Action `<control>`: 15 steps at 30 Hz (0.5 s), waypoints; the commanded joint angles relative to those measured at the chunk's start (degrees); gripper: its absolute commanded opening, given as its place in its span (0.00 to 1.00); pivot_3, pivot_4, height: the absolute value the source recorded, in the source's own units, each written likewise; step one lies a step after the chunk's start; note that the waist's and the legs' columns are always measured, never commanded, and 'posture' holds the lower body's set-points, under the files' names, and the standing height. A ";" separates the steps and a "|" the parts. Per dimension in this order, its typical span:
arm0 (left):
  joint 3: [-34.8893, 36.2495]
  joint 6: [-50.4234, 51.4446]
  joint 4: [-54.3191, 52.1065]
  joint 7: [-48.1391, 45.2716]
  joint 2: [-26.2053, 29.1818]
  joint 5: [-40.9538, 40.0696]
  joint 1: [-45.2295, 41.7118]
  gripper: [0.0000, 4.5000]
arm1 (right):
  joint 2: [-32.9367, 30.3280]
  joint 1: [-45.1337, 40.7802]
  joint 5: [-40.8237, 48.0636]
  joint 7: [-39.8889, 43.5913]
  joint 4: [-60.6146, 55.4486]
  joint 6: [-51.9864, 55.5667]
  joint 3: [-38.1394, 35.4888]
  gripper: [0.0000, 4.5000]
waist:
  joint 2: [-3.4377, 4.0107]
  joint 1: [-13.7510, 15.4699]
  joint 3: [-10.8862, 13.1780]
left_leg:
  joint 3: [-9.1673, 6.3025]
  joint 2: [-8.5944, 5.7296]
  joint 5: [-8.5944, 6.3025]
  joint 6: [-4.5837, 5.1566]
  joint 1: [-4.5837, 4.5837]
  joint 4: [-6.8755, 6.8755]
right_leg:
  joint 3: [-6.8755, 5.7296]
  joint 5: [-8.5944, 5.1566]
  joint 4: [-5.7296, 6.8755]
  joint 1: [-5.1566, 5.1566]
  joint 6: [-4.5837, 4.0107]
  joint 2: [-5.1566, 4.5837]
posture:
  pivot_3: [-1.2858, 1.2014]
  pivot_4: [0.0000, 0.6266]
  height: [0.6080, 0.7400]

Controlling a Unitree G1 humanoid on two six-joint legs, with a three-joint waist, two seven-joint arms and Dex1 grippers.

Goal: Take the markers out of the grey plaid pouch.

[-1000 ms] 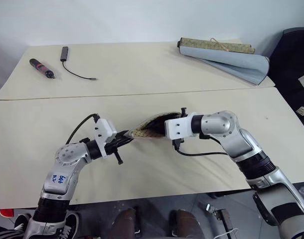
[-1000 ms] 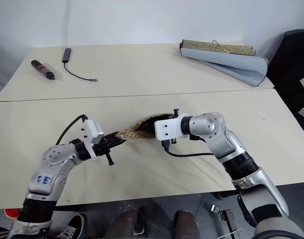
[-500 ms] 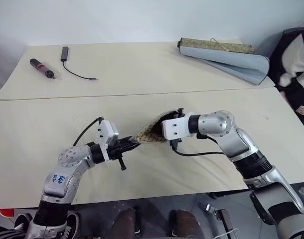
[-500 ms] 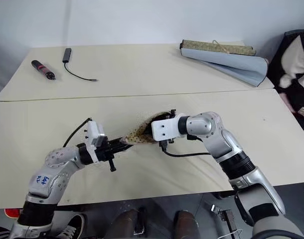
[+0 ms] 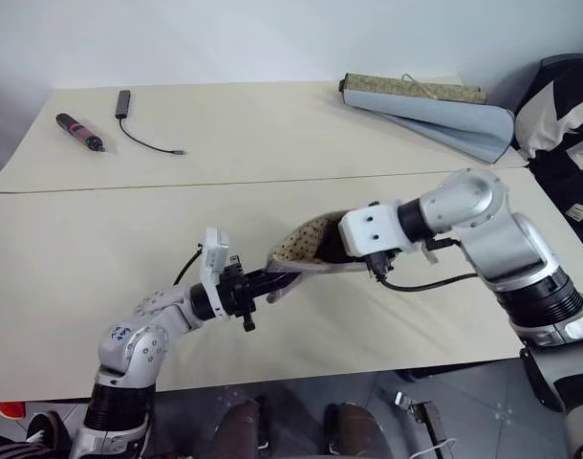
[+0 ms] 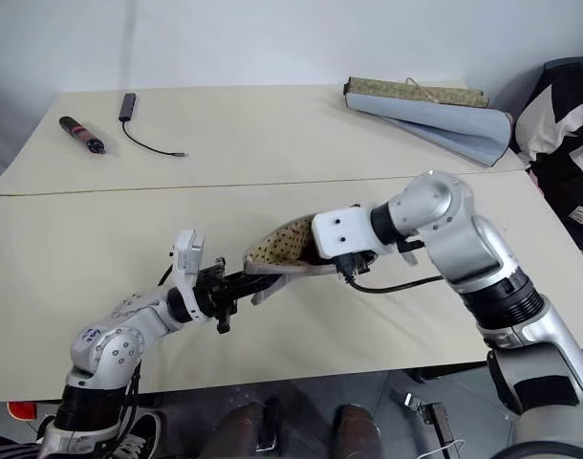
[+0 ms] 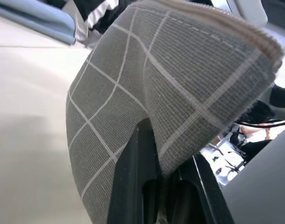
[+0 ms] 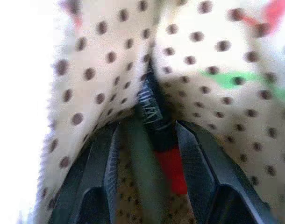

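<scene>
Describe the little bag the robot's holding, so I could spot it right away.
Look at the nearer table, midway between the two arms. The pouch hangs above it, pinched at one end by the left gripper, with the right gripper reaching inside. It is grey with white grid lines outside and has a tan dotted lining.

A lab or test room is suggested by two plain cream tabletop (image 5: 272, 143) surfaces pushed together against a bare pale wall (image 5: 225, 38), on which stray items are scattered: a cabled adapter (image 5: 125, 102), a black tool (image 5: 79, 131) and a rolled blue-grey mat (image 5: 435, 105).
</scene>
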 commanded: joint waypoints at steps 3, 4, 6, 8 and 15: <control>0.81 -4.84 0.86 -0.49 -0.68 2.43 2.76 0.00 | 0.78 1.85 -4.02 -1.99 0.40 -0.04 3.57 0.43 | 0.00 0.03 0.00 | 0.03 -0.01 0.00 0.00 -0.02 0.01 | 0.00 0.00 0.01 -0.05 0.00 -0.02 | 0.52 0.24 1.00; 0.76 -5.51 0.96 -0.20 -0.85 3.14 3.13 0.00 | 1.48 1.60 -4.53 -2.58 1.18 0.11 4.03 0.43 | -0.02 0.02 -0.01 | 0.02 -0.01 -0.01 -0.01 -0.03 0.02 | 0.01 0.00 0.00 -0.05 0.00 -0.03 | 0.52 0.24 1.00; 1.23 -6.54 1.43 0.80 -1.48 3.74 3.25 0.00 | 2.19 1.45 -5.02 -2.51 1.75 0.44 4.62 0.43 | -0.02 0.03 -0.01 | 0.02 -0.01 -0.02 -0.03 0.00 0.03 | 0.02 0.00 -0.03 -0.05 0.00 -0.08 | 0.52 0.24 1.00; 1.46 -7.18 2.12 1.12 -1.66 4.27 3.12 0.00 | 3.33 1.01 -5.80 -3.20 2.83 -0.34 5.10 0.43 | -0.02 0.03 -0.01 | 0.01 -0.01 -0.02 -0.04 0.00 0.03 | 0.02 0.00 -0.02 -0.06 0.00 -0.09 | 0.52 0.24 1.00; 4.75 -4.02 4.28 3.92 -4.79 0.04 2.05 0.00 | 8.15 -0.91 -10.11 -8.51 9.99 -5.15 6.42 0.43 | -0.02 -0.02 -0.01 | 0.03 -0.01 -0.02 -0.04 0.00 0.04 | 0.00 0.00 0.02 -0.09 0.00 -0.05 | 0.52 0.24 1.00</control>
